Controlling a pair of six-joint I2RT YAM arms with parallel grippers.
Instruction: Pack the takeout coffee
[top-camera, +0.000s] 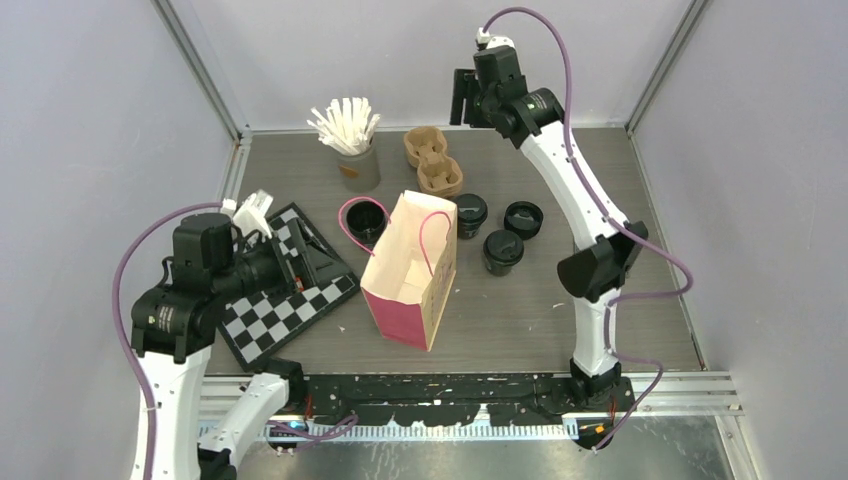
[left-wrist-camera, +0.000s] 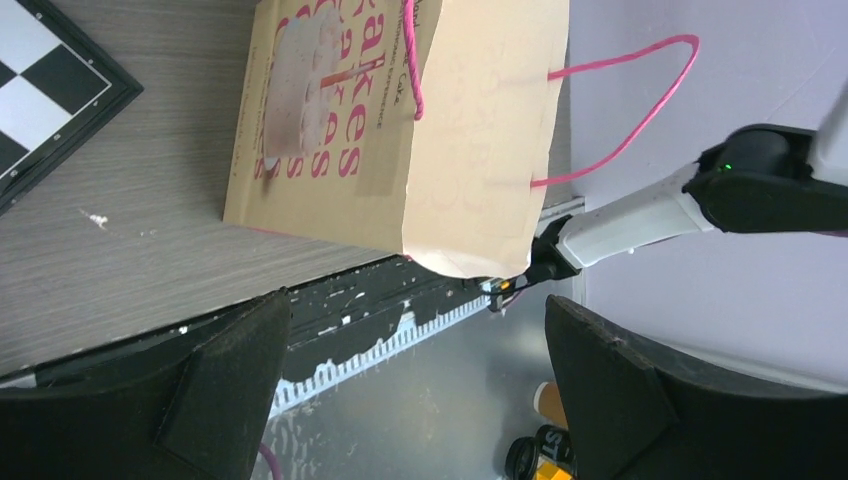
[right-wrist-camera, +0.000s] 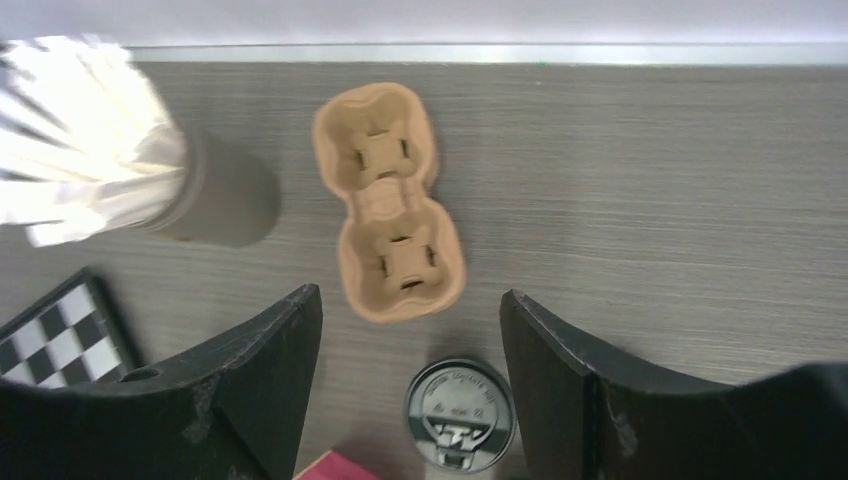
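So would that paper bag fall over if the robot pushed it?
Probably. The paper bag stands tall on a narrow base, so a push up high would likely tip it. Its thin sides would probably crumple, and the pink string handles look floppy.

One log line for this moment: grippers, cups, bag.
left gripper open, empty, facing bag | right gripper open, empty, above carrier | cups on table beside bag
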